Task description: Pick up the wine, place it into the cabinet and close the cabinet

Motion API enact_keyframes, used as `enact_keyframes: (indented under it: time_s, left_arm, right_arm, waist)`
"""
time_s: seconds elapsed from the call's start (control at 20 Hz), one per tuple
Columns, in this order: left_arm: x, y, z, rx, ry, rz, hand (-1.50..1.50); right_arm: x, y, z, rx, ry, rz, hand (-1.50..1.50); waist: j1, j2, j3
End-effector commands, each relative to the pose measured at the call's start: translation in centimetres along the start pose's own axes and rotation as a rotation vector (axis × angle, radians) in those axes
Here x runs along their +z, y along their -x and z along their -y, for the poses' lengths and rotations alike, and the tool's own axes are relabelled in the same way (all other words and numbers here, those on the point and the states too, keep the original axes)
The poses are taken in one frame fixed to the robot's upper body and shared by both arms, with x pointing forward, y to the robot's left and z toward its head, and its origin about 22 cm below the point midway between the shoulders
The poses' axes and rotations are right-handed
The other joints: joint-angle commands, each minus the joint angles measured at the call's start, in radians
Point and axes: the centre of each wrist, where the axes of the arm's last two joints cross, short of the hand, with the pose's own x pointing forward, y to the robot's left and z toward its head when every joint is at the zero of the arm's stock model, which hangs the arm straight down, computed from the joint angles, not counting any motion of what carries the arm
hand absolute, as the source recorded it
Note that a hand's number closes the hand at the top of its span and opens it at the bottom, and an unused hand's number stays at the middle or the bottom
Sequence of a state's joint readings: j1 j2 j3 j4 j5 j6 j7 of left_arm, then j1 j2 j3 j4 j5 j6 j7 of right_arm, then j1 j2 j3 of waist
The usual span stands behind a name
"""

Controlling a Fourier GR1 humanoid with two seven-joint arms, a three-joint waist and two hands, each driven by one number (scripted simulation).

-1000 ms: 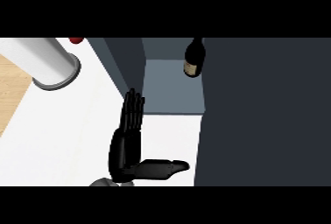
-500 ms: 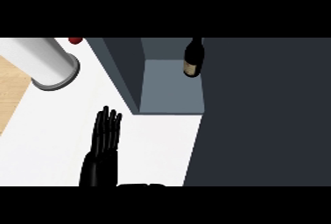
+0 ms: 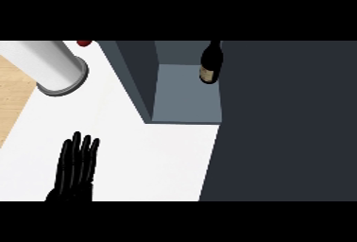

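The dark wine bottle [image 3: 210, 61] with a tan label stands upright at the back of the open cabinet's grey floor [image 3: 185, 97]. A large dark cabinet door [image 3: 286, 123] fills the right side of the head view, its edge right beside the bottle. My left hand [image 3: 77, 165] is open over the white counter at the lower left, fingers straight and pointing away from me, well apart from the cabinet and the bottle. My right hand does not show.
A white cylinder on a grey round base [image 3: 59, 71] lies at the back left, with a small red object [image 3: 83, 43] behind it. The cabinet's dark side wall [image 3: 132, 75] rises between the cylinder and the bottle. Wooden floor [image 3: 14, 99] shows past the counter's left edge.
My left hand has drawn back from near the cabinet wall toward the lower left, its forearm now out of view. The dark door's lower edge has shifted slightly left.
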State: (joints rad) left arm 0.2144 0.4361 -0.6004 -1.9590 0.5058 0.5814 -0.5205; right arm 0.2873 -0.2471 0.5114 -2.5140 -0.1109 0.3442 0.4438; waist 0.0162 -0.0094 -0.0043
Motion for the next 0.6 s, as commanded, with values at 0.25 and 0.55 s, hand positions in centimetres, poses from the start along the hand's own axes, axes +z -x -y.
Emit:
enact_keyframes:
  time_s: [0.25, 0.55]
  left_arm:
    - [-0.5, -2.7, -4.3, -0.003, -0.032, 0.033, -1.5]
    - [0.2, -4.3, -6.3, 0.005, 0.008, 0.023, -1.5]
  right_arm:
    - [-1.6, -2.8, -3.5, -0.142, -0.138, 0.108, 1.5]
    - [-5.9, -2.7, -4.8, -0.141, -0.147, 0.092, 1.5]
  waist:
    - [0.023, 0.0, -0.005]
    - [0.04, 0.003, -0.003]
